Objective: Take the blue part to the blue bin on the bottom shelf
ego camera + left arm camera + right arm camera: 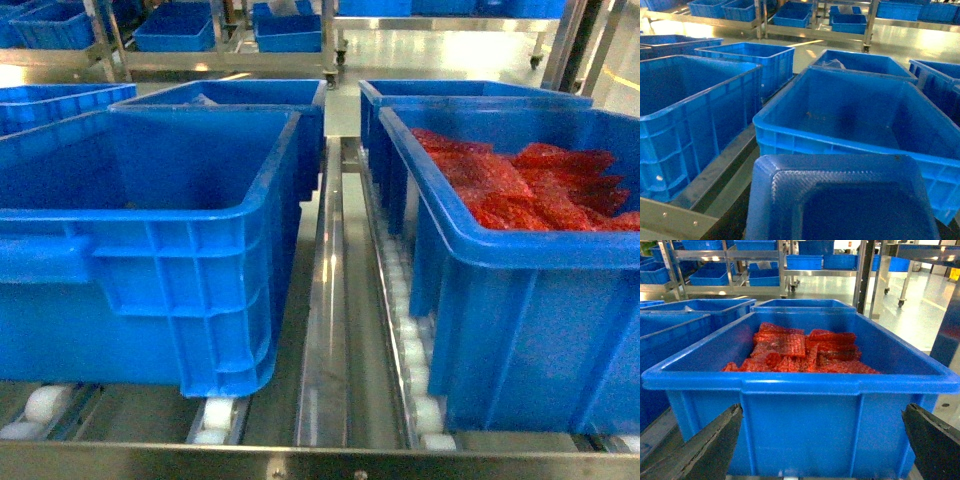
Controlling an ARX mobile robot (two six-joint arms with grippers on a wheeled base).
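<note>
My left pincer holds the blue part [840, 200] just short of the empty blue bin [850, 112] on the bottom shelf [325, 300]; I should carry it over the near rim before releasing. Right pincer [820, 450] stands wide.

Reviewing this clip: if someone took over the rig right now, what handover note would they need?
Left pincer: hidden behind the blue part, which fills the bottom of the left wrist view. It is probably holding the part, but the grip is not visible.
Right pincer: open, holding nothing, facing the bin of red parts.
Blue bin: on the bottom shelf, just ahead of the part, and looks empty.
Done: part apparently picked up.
Left: carry it over the bin's rim and release it inside.
</note>
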